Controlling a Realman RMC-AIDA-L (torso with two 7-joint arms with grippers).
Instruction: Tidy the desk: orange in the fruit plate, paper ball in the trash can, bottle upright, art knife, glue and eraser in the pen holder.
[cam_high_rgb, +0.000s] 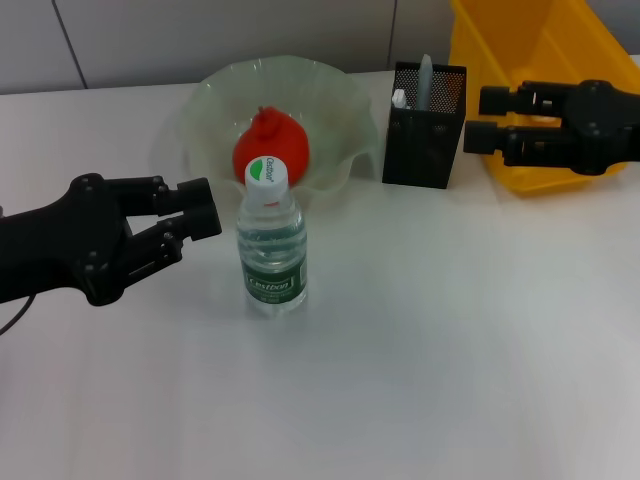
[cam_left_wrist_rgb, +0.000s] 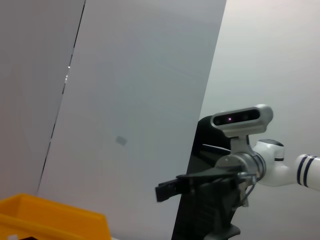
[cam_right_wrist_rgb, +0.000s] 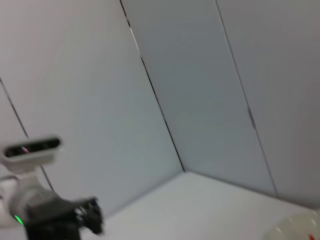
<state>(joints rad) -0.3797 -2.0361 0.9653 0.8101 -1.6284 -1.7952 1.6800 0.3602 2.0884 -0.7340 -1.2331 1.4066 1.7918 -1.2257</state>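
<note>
On a white desk (cam_high_rgb: 450, 380), the yellow trash can (cam_high_rgb: 545, 60) stands at the far right corner, well to the right of the bottle, with the right claw (cam_high_rgb: 478, 118) hanging level in front of it, its two fingers pointing toward the pen holder and held a little apart, pinching nothing. Just behind the bottle sits the pale-green fruit plate (cam_high_rgb: 200, 110), the orange (cam_high_rgb: 270, 150) already resting inside it. The black mesh pen holder (cam_high_rgb: 425, 125), behind and to the right of the bottle, has a couple of items poking above its rim. The bottle (cam_high_rgb: 270, 245) itself stands upright, cap on top, its long axis vertical. The left claw (cam_high_rgb: 205, 212) is the nearer one, just left of the bottle at shoulder height, fingers reaching level toward it, pressed together and clear of the plastic. No paper ball or eraser is visible on the desk; by appearances the tidying is nearly complete.
</note>
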